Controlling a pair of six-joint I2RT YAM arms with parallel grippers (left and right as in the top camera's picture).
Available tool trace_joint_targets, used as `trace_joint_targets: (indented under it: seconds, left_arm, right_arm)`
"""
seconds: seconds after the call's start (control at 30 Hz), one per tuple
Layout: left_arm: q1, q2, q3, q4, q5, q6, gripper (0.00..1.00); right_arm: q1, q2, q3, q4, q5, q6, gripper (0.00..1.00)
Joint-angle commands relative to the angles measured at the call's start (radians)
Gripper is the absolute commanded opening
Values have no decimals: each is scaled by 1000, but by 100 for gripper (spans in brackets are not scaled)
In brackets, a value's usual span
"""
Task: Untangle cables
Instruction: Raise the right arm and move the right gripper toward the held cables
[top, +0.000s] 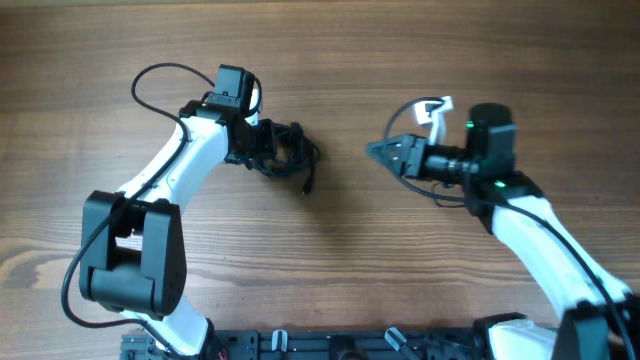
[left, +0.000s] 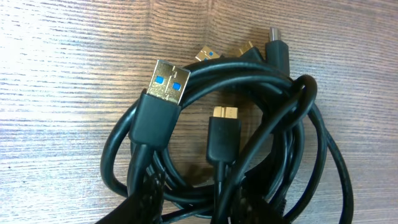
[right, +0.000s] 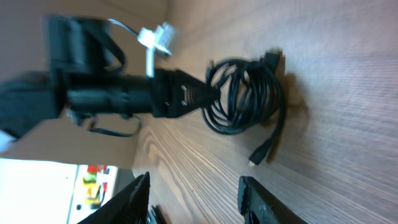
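Observation:
The cables (top: 292, 150) are a bunch of thin black cords coiled and held just above the wooden table, left of centre. One plug end (top: 308, 185) trails toward the front. My left gripper (top: 268, 145) is at the coil's left side. In the left wrist view the cables (left: 236, 68) fill the frame, with a gold USB plug (left: 165, 84) and a smaller plug (left: 224, 114) on top. The left gripper (left: 198, 208) is closed on the coil, with cords running between and under its fingers (left: 146, 199). My right gripper (top: 375, 150) points at the coil from the right, apart from it. The right gripper (right: 196, 199) is open and empty, and the cables (right: 242, 93) lie ahead of it.
The left arm's own thicker black wire (top: 150, 85) loops out at the back left. A white connector (top: 437, 108) hangs on the right arm. The arm bases and a black rail (top: 300, 345) line the front edge. Bare wood table (top: 340, 250) lies between the arms.

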Motion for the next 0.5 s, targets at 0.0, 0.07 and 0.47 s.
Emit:
trace_joint_targets:
  seconds: [0.0,0.07,0.47]
  left_arm:
    - [0,14,-12,10,-27,-9,24]
    - [0,14,-12,8,-27,-9,15]
    - [-51,15,-12,-107,-8,54,8]
  right_arm:
    - [64,86,16,69,34,18,44]
    - [92,128,16,122,46,27,44]
    - [225,317,16,207,202,232,45]
